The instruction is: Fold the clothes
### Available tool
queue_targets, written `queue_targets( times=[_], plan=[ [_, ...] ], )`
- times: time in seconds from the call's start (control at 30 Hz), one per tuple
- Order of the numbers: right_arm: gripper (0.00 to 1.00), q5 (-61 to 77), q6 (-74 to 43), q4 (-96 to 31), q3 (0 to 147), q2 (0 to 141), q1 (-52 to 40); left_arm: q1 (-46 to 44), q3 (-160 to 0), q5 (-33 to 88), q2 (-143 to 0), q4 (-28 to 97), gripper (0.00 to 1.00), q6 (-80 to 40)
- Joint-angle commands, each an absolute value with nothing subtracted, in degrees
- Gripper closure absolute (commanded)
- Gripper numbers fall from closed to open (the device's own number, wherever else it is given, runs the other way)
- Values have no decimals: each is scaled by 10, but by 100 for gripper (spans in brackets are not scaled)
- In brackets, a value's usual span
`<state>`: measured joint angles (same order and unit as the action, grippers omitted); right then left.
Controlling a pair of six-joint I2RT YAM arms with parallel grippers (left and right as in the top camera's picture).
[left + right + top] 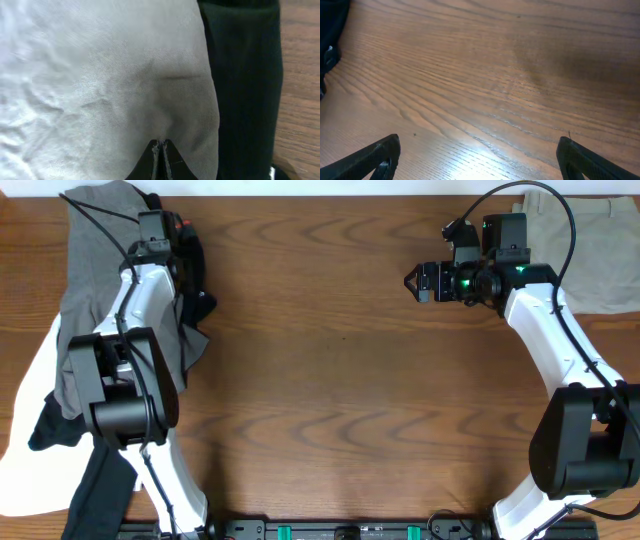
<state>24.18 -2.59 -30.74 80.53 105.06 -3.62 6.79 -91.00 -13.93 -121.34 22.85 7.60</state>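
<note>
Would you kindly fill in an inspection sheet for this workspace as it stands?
Surface: wooden table, bare in the middle.
Job's things: heap of clothes far left, grey cloth on top; beige shorts far right.
Clutter: nothing seen.
Grippers: left gripper shut above the grey cloth; right gripper open above bare wood.
Cables: black cables along both arms.
Surroundings: nothing seen.

You've got matt, finely woven grey cloth (100,90), creased; at three o'clock, black ribbed fabric (242,85); your wooden table (495,75) shows glossy grain.
</note>
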Motion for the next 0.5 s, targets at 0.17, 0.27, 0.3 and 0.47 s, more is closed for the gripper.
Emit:
queue_targets(
  times=[0.17,0.27,0.3,0.47],
  plan=[
    [5,243,-57,-293,815,1051,-42,20,-925,-125,-1005,216,94,75],
    [7,242,-72,-288,816,1048,-38,-18,-925,-87,-944,222,94,74],
    [7,244,-75,-289,816,1045,-35,-31,-925,-76,-930,227,94,74],
    [7,260,-81,-300,816,1022,-15,-104,-925,-105,-898,270,94,75]
  ],
)
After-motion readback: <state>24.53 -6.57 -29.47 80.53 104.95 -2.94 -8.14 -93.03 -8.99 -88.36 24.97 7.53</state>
